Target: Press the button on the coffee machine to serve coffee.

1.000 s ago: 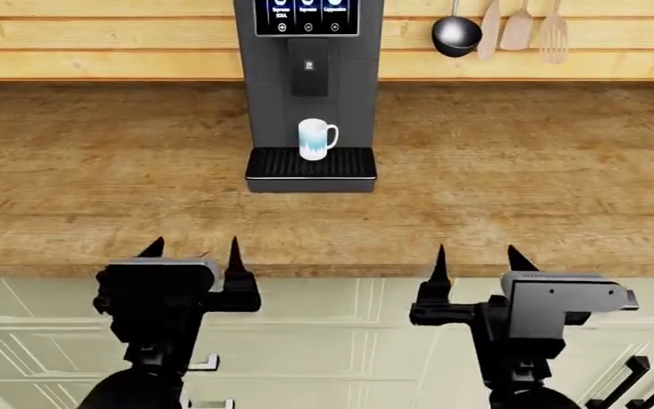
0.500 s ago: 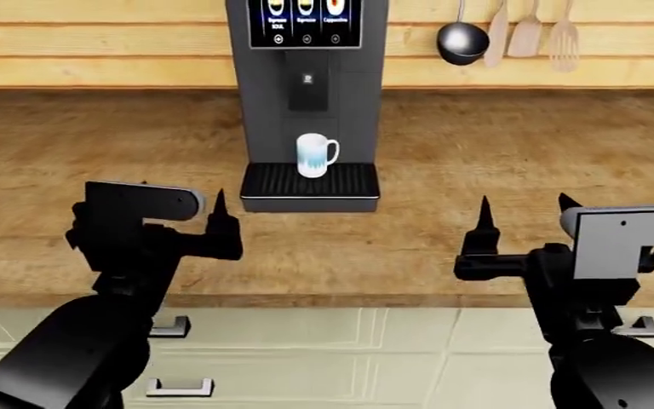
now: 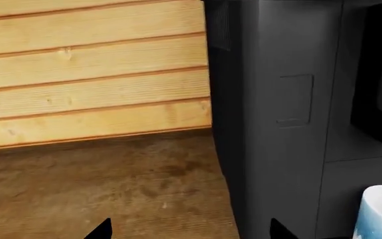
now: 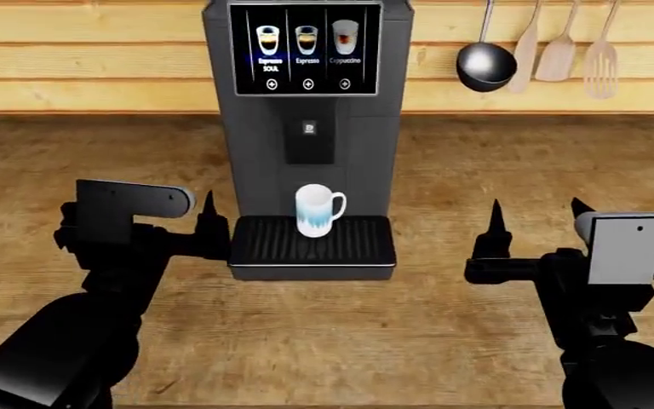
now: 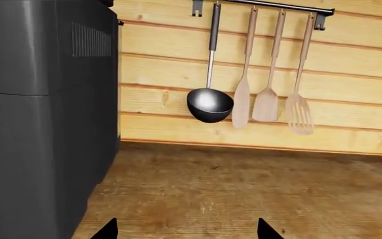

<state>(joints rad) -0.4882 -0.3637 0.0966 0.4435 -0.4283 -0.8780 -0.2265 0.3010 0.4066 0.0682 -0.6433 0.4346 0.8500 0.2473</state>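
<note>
The coffee machine [image 4: 304,128] stands upright at the back-centre of the wooden surface [image 4: 475,341], against the plank wall. Long axis is vertical, and its front w/ the screen [image 4: 306,48] faces the robot. The screen shows three drink pics, each w/ a small round button [image 4: 307,83] under it. The spout block sits below that, and a white mug [image 4: 318,210] stands on the ribbed drip tray [image 4: 310,242], roughly under the spout.

Risks, as I judge them:
- Buttons are small and close together, so a wide claw tip could hit the wrong drink or two at once.
- Buttons sit high on the machine. An arm rising from beside the tray could clip the mug and shift it off the spout line, so coffee spills.
- A push off-centre may slide along the screen w/o triggering.

Left claw [image 4: 180,213] hovers just left of the tray, tips spread wide, nothing held. Right claw [image 4: 537,217] sits further off to the right, also spread wide and empty. A ladle [image 4: 485,64] and spatulas [image 4: 577,43] hang on the wall to the right, well apart from both arms.
</note>
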